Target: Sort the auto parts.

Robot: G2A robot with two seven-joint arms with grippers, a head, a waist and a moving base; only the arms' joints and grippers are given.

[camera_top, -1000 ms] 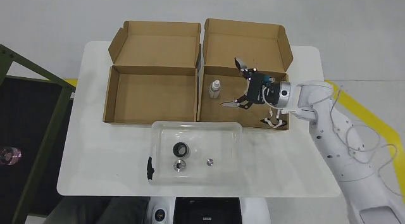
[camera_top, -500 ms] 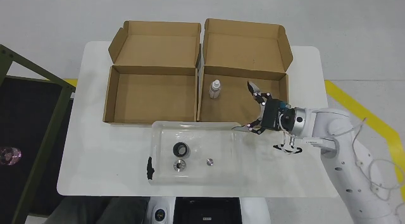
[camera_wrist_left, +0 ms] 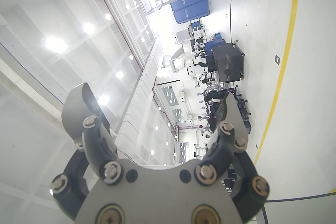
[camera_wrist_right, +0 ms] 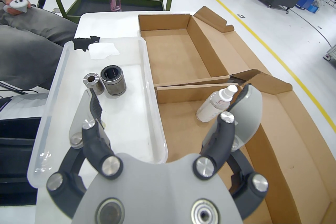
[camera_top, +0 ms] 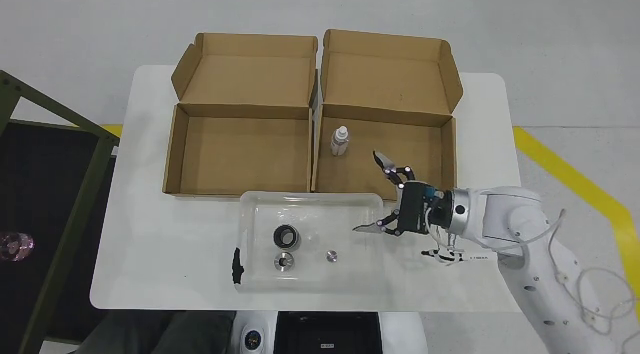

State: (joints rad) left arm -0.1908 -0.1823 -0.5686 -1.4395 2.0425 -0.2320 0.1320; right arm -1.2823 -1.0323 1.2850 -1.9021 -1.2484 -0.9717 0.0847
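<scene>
Shift: right gripper point(camera_top: 367, 190) off right box point(camera_top: 420, 139), now over clear tray point(camera_top: 310, 194) rim
Jaws: spread wide, empty
Left gripper point(camera_wrist_left: 153, 96): likewise spread, empty

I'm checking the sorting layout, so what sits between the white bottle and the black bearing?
The cardboard box's front wall and the clear tray's rim, side by side, separate the white bottle from the black bearing, as the right wrist view shows.

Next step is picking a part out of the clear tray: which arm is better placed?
Right. The right gripper hangs open at the edge of the clear tray, with the bearing and metal bushing just ahead of it. The left gripper points out at the hall, away from the table.
</scene>
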